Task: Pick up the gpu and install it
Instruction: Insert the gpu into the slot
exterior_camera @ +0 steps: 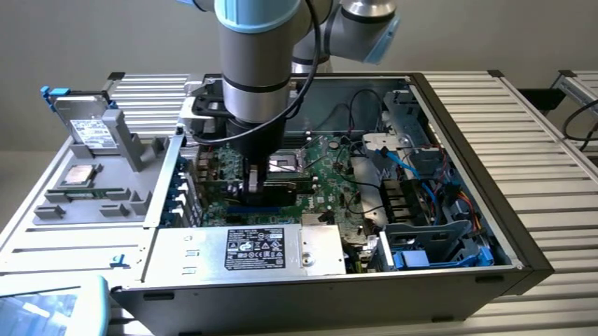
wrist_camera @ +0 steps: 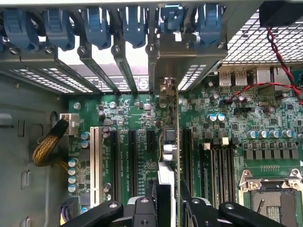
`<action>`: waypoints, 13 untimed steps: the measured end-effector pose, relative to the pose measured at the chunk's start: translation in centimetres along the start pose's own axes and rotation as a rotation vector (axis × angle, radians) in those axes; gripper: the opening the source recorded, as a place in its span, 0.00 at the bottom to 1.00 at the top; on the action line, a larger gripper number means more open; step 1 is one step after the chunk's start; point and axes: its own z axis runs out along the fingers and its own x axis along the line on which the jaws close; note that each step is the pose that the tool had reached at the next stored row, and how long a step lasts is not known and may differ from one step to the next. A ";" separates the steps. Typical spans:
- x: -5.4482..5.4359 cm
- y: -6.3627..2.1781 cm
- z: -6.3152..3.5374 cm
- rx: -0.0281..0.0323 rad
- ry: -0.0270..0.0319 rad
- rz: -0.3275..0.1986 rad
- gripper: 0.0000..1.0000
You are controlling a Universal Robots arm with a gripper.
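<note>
We see the arm [exterior_camera: 252, 63] reaching straight down into the open computer case [exterior_camera: 523, 231], which lies on its side on a ribbed metal table [exterior_camera: 551, 140]. The gripper [wrist_camera: 165, 208] is closed on the gpu [wrist_camera: 169, 142]. Its two black fingers [wrist_camera: 142, 210] press on the card's faces from either side. In the wrist view the card appears edge-on, standing upright over the green motherboard [wrist_camera: 236, 123].

The gpu lies along the line of the black expansion slots [wrist_camera: 132, 161], between two of them, and its silver end bracket [wrist_camera: 165, 92] reaches toward the rear wall of the case. There a row of blue slot clips [wrist_camera: 99, 23] sits above the bracket openings. We cannot tell whether the card's lower edge has entered a slot or only sits above it.

A white slot [wrist_camera: 94, 161] and a bundle of yellow cables [wrist_camera: 47, 146] lie further along the board on one side of the card. The processor socket [wrist_camera: 274, 194] lies on the other side.

In the exterior view, the silver power supply [exterior_camera: 252, 248] with its label occupies the near edge of the case. A grey tray [exterior_camera: 94, 189] stands just beside the case on the exterior view's left, with a metal drive [exterior_camera: 94, 133] propped in it.
</note>
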 end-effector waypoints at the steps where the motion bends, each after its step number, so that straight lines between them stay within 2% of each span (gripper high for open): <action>1: 0.0 0.04 0.02 0.0000 0.0000 0.000 0.28; 13: 0.0 0.29 0.19 -0.0001 0.0000 0.001 0.28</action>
